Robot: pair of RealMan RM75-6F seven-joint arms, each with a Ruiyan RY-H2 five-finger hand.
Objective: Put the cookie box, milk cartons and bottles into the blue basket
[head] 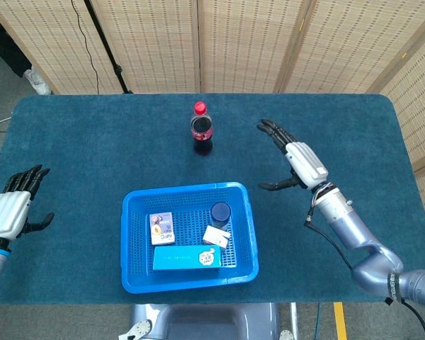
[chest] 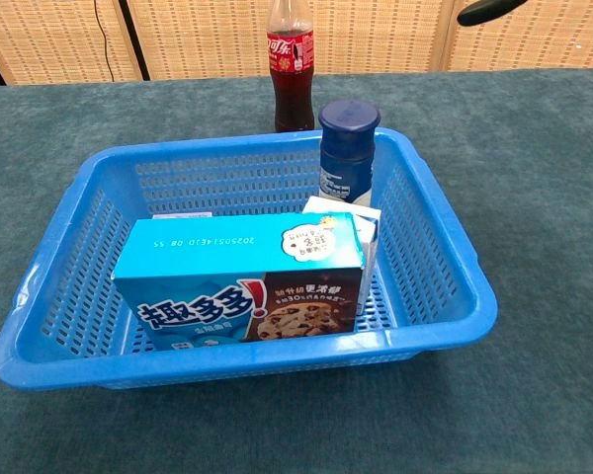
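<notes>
- The blue basket [chest: 445,247] holds a cookie box [chest: 242,276], two milk cartons and a blue-capped bottle [chest: 348,148].
- Both hands, left hand [head: 10,209] and right hand [head: 297,161], hang empty, fingers spread.

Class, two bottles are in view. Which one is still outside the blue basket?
The red-capped cola bottle, standing on the table behind the blue basket. The blue-capped bottle already stands inside it.

Our right hand [head: 297,161] hung empty with fingers spread; our left hand [head: 10,209] lay likewise, far across from it.
</notes>
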